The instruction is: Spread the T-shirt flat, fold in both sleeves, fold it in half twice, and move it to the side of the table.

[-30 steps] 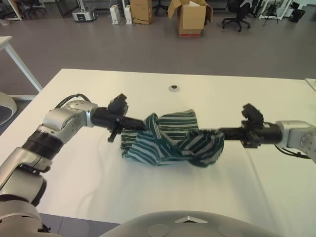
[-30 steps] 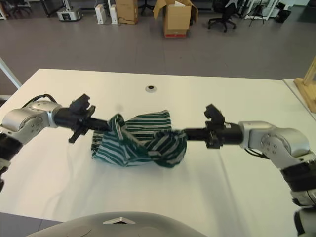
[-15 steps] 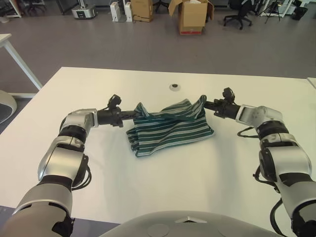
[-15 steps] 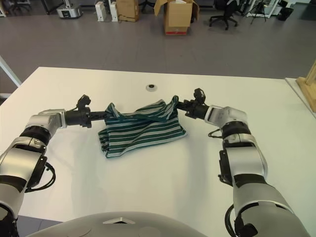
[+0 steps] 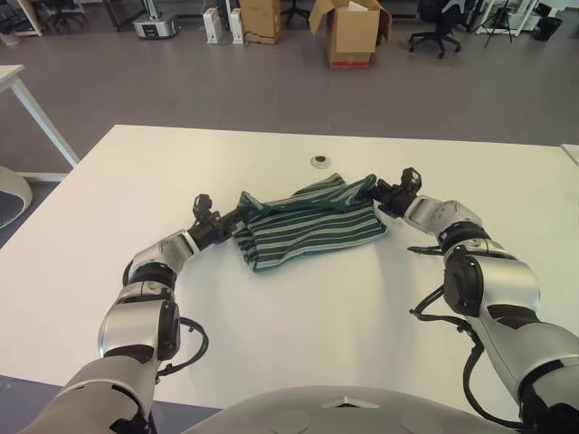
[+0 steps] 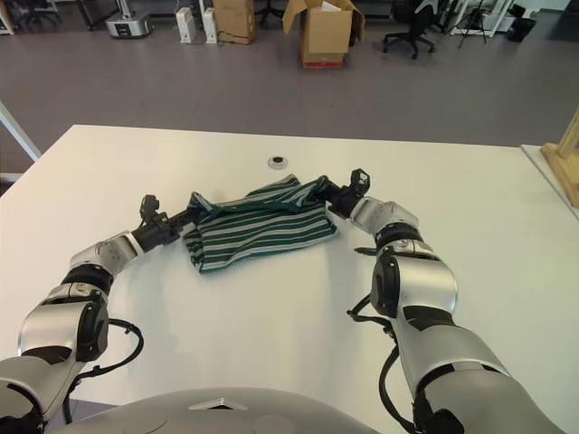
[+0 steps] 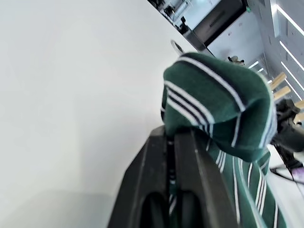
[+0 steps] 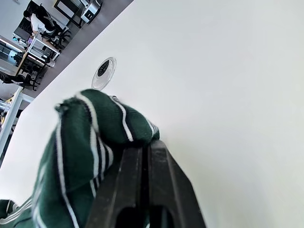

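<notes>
Green-and-white striped T-shirt [image 5: 312,226], soft, light and limp, lies bunched mid-table [image 5: 271,344]. Left gripper [image 5: 237,215] and right gripper [image 5: 378,192] each pinch a far corner; hems probably grip best.

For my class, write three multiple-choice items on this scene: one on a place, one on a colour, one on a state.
1. Where is the T-shirt? A on the floor; B on the white table; C in a box.
2. What colours is it? A green with white stripes; B plain red; C yellow.
3. How are the left hand and right hand? A both open; B one open; C both shut on the T-shirt.
Answers: 1 B, it rests on the tabletop; 2 A, its stripes show plainly; 3 C, each wrist view shows cloth pinched.
</notes>
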You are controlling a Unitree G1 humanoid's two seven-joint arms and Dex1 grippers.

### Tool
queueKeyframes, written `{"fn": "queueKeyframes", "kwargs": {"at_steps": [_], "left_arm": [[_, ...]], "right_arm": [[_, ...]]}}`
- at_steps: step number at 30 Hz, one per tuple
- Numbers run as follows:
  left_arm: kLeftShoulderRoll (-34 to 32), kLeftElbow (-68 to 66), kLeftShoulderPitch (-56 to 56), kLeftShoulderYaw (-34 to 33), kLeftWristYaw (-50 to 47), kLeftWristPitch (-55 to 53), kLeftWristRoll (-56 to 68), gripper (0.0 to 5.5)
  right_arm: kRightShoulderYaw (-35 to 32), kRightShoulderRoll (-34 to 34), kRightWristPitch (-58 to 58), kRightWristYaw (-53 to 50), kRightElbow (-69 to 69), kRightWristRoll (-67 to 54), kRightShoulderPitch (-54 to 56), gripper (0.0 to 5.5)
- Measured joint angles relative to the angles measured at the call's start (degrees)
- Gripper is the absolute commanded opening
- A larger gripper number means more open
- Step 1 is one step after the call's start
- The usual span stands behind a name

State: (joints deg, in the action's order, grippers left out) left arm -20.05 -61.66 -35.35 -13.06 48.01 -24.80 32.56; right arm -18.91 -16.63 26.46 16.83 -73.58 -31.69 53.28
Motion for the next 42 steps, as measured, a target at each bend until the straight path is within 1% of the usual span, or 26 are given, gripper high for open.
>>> {"fn": "queueKeyframes", "kwargs": {"at_steps": [1,2,4,5,8,10,11,12,13,16,17,19,20,22,24,26,28,29,32,33,36,38,42], "left_arm": [[0.2,1.7,0.9,-0.6,-0.9,-1.1,0.5,0.00],[0.3,3.3,1.6,-0.8,-1.2,-2.5,0.5,0.00],[0.7,5.9,2.7,-1.5,-2.5,-4.0,0.5,0.00],[0.8,6.6,2.9,-1.8,-3.3,-4.7,0.6,0.34],[0.8,7.7,3.5,-2.8,-5.5,-5.8,0.6,0.82],[0.6,8.7,4.1,-3.4,-6.3,-7.5,0.6,1.05],[0.5,9.3,4.5,-3.5,-6.4,-7.9,0.5,1.25],[0.4,10.0,4.8,-3.5,-6.9,-8.5,0.5,1.30],[0.3,11.0,5.3,-3.1,-7.1,-8.6,0.5,1.30],[-1.3,18.1,7.8,0.8,-6.0,-9.5,-1.8,1.30],[-2.1,19.4,8.3,1.7,-6.0,-9.4,-2.3,1.30],[-4.9,20.2,8.7,2.5,-6.1,-6.3,-5.3,1.30],[-5.6,20.2,8.7,2.8,-6.4,-5.1,-6.5,1.30],[-8.2,20.6,8.7,5.8,-7.4,2.0,-13.0,1.30],[-9.1,22.4,8.7,9.8,-5.9,8.2,-17.7,1.30],[-9.7,24.3,7.7,13.6,-3.4,15.8,-22.2,1.30],[-9.9,25.8,6.4,16.3,-1.5,23.4,-25.2,1.30],[-10.1,26.4,5.4,17.7,-0.1,28.8,-26.9,1.30],[-11.1,28.8,4.1,22.5,7.4,43.4,-30.2,1.30],[-11.2,29.2,3.7,23.9,9.6,45.7,-30.9,1.30],[-11.2,31.2,3.2,25.5,13.6,47.6,-30.8,1.30],[-11.2,34.6,3.5,25.9,15.6,46.5,-29.7,1.30],[-11.0,41.1,7.2,26.4,17.4,43.1,-27.6,1.30]], "right_arm": [[-1.5,0.2,-0.8,-2.0,-0.1,0.0,0.4,0.31],[-2.6,0.3,-1.3,-3.3,-0.2,0.0,0.6,0.42],[-4.4,0.6,-1.9,-4.8,-0.3,0.0,0.6,0.83],[-5.2,0.7,-2.0,-5.5,-0.3,0.0,0.6,0.93],[-6.9,0.3,-2.2,-7.2,-0.3,0.4,0.6,0.93],[-6.6,-0.2,-2.1,-6.0,-0.3,2.1,0.6,0.93],[-5.7,-0.4,-2.1,-4.9,-0.1,3.0,0.6,0.93],[-5.0,-0.5,-2.1,-4.0,0.2,4.2,0.6,0.93],[-2.8,-0.7,-2.8,-1.5,0.8,6.6,0.5,0.93],[9.3,-0.9,-9.7,12.8,10.6,16.2,-1.2,0.93],[12.8,-1.0,-12.8,15.5,13.9,19.0,-2.7,0.93],[20.0,-2.4,-21.4,19.5,20.5,25.8,-9.2,0.93],[21.7,-3.1,-23.8,20.5,22.2,27.7,-11.1,0.93],[27.8,-5.8,-32.8,23.7,27.4,34.1,-17.7,0.93],[29.8,-6.1,-36.2,25.2,28.6,36.0,-20.2,0.93],[30.5,-6.0,-38.0,25.8,28.9,36.2,-21.4,0.93],[30.8,-5.9,-38.8,25.7,28.9,36.6,-21.8,0.93],[31.5,-5.8,-39.3,25.7,28.9,37.1,-21.9,0.93],[34.5,-6.4,-39.3,25.0,29.4,41.0,-22.0,0.93],[35.2,-7.3,-38.6,25.3,30.1,41.2,-22.0,0.93],[35.9,-12.1,-34.9,31.5,36.8,40.8,-24.3,0.93],[35.4,-19.0,-31.8,39.8,48.0,37.3,-30.9,0.93],[33.7,-28.6,-23.5,49.4,65.4,30.8,-42.5,0.93]]}}
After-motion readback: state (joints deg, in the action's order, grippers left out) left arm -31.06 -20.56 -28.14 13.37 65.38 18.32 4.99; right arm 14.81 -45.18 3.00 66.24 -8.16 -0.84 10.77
